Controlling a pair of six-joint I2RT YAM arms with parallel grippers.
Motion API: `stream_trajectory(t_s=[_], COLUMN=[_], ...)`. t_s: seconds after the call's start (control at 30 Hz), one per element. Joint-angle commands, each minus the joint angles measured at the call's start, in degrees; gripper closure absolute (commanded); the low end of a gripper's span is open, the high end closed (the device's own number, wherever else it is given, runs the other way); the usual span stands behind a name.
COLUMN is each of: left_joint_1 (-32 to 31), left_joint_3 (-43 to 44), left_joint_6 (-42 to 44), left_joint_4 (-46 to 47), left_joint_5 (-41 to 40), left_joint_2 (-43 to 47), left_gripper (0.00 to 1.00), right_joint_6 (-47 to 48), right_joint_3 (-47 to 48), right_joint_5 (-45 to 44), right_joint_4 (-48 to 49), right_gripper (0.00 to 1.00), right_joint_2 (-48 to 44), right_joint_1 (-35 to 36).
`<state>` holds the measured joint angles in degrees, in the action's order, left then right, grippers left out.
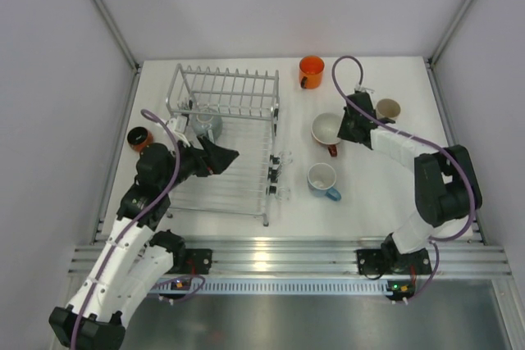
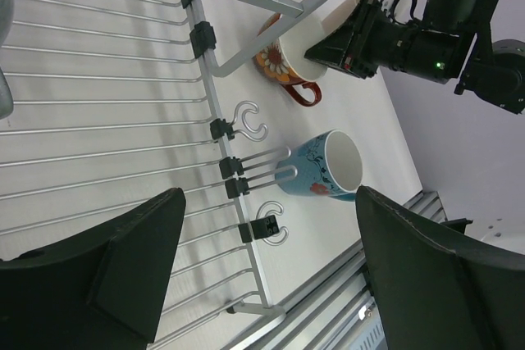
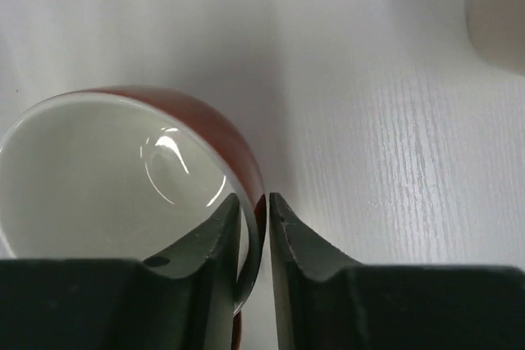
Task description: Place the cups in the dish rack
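Leftmost, a dark red cup (image 1: 139,137) is seen on the table (image 1: 394,202), just outside the rack's (image 1: 221,84) left edge. Next, the left gripper (image 1: 228,156) is held above the rack's flat wire floor. Its fingers (image 2: 135,268) are spread wide and nothing is caught between them. A grey cup (image 1: 205,123) is lodged inside the rack, near the row of upright tines at the far end. No other cup is seen in the rack.

Past the rack's right side, four cups are found on the table:
- An orange cup (image 1: 312,70) is placed farthest back, near the rack's far right corner.
- A red cup (image 1: 326,129) with a white inside is set nearer, mouth up, and a flower print is shown on its side in the left wrist view.
- A blue cup (image 1: 321,178) is stood nearest the arms, mouth up, close to the small hooks on the rack's right edge.
- A beige cup (image 1: 388,108) is placed furthest right, partly hidden behind the right arm.

The right gripper (image 3: 254,206) is lowered onto the red cup's rim — one finger is placed inside the white bowl and the other against the red outer wall. The wall is pinched between them, so the red cup is grasped, though it cannot be told whether it is lifted off the table.
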<state>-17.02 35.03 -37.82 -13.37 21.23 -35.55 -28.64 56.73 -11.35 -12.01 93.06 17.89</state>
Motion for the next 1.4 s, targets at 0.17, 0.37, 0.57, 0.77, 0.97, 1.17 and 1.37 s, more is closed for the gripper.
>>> stream_trajectory(t_s=[0.17,0.37,0.57,0.77,0.97,1.17,1.37], left_joint_1=[0.23,0.32,0.23,0.23,0.23,0.14,-1.70], left_joint_3=[0.92,1.10,1.80,2.33,3.29,1.71,3.47], left_joint_6=[0.56,0.21,-0.67,-3.65,-6.73,-18.83,-22.83], left_joint_4=[2.20,3.78,6.94,14.66,21.52,37.85,46.76], left_joint_5=[1.53,3.11,6.09,14.35,18.92,24.02,23.86], left_joint_2=[0.75,0.66,0.05,-2.68,-2.59,-4.34,-6.99], left_gripper=[0.11,0.12,0.12,0.14,0.14,0.12,0.15], right_joint_6=[-0.44,-2.20,-6.15,-10.37,-17.40,-28.30,-32.18], right_joint_3=[1.02,1.01,2.07,1.63,-0.65,-7.06,-8.30], right_joint_5=[0.72,1.95,5.63,15.65,26.37,30.43,28.58], right_joint_4=[4.18,5.42,5.68,8.31,15.68,30.79,44.61], right_gripper=[1.00,1.00,1.00,1.00,1.00,1.00,1.00], right_joint_2=[-3.40,-8.23,-17.27,-27.48,-38.02,-45.59,-43.76], right_joint_1=[-0.84,-1.45,-3.21,-5.67,-5.32,-2.35,7.83])
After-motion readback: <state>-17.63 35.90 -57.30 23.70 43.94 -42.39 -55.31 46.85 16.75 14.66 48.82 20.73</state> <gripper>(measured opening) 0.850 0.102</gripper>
